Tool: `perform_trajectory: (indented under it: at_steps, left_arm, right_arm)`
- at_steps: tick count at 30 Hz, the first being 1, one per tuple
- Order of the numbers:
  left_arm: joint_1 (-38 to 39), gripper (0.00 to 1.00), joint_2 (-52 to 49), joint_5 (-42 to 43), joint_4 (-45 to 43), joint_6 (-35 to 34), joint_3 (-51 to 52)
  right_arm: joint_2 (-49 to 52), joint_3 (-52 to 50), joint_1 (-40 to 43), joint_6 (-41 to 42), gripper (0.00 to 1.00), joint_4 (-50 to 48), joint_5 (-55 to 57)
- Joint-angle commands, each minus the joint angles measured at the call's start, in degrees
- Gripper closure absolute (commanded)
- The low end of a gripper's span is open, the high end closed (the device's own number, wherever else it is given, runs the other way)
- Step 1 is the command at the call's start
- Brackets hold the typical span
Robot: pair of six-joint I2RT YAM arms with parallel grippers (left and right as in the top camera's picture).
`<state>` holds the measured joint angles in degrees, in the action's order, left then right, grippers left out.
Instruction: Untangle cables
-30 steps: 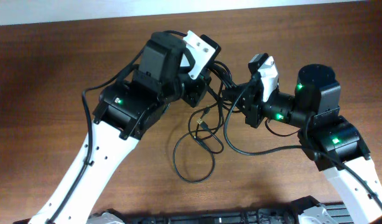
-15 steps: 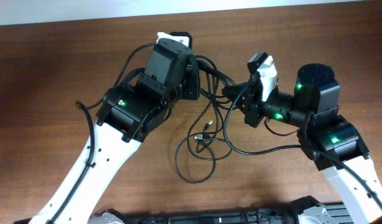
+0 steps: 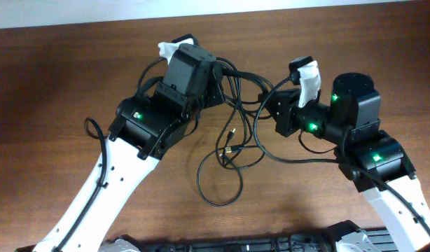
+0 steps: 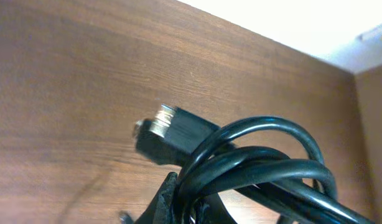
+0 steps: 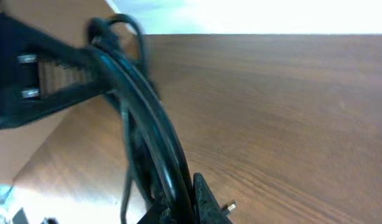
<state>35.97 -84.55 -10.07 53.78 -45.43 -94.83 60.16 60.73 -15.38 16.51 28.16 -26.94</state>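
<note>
The cables (image 3: 232, 150) are thin black cords, strung loosely between both grippers above the brown table (image 3: 54, 84), with slack loops (image 3: 218, 185) and a small plug (image 3: 229, 149) trailing below. My left gripper (image 3: 220, 75) is shut on a bunch of cable strands (image 4: 259, 165); a metal-tipped plug (image 4: 169, 124) sticks out beyond its jaws (image 4: 190, 208). Facing it, my right gripper (image 3: 272, 106) is shut on other strands (image 5: 157, 134), which run up from its jaws (image 5: 181, 205) toward the left arm (image 5: 41, 81). A small plug tip (image 5: 227, 206) shows beside the right fingers.
The table's far edge meets a white wall (image 3: 271, 5) just behind the grippers. A dark base unit (image 3: 271, 245) runs along the near edge. The left arm's own thick wire (image 3: 94, 129) loops out at its left side.
My left gripper has swung away from the right one and turned, drawing the strands with it. The right gripper shifted slightly. The loops on the table have shifted and tightened.
</note>
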Motion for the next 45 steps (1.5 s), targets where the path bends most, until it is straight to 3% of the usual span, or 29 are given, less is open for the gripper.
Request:
perform_trajectory:
  at_steps: [1,9,20,22,25,29,33,40,45]
  left_arm:
    - [-1.9,1.0,0.7,-4.3,-0.1,-9.1,-0.6]
    - [-1.9,1.0,0.7,-4.3,0.0,-9.3,-0.6]
    - [-1.8,1.0,0.7,-4.3,-0.1,-2.4,-0.6]
    - [-1.8,1.0,0.7,-4.3,-0.1,-1.6,-0.6]
    - [-1.8,1.0,0.7,-4.3,-0.1,3.4,-0.6]
    - [-1.8,1.0,0.7,-4.3,-0.1,10.1,-0.6]
    - [-1.8,1.0,0.7,-4.3,-0.1,14.5,-0.6]
    - [-1.1,1.0,0.7,-4.0,-0.3,16.1,-0.6]
    - [1.4,1.0,0.7,-3.6,-2.0,24.8,-0.6]
  right_arm:
    - [-1.0,0.7,0.4,9.4,0.96,2.2,10.8]
    - [-0.9,0.7,0.4,13.1,0.96,3.2,13.5]
    - [-0.9,0.7,0.4,7.3,0.95,2.8,11.0]
    - [-0.9,0.7,0.4,7.2,0.85,2.7,10.8]
    - [-0.9,0.7,0.4,-3.0,0.49,1.6,2.8]
    - [-0.9,0.7,0.4,-7.3,0.32,0.8,-1.8]
    - [-0.9,0.7,0.4,-7.4,0.26,0.7,-2.7]
    - [-0.9,0.7,0.4,-9.1,0.26,0.3,-4.8]
    - [-0.9,0.7,0.4,-9.9,0.25,0.3,-4.8]
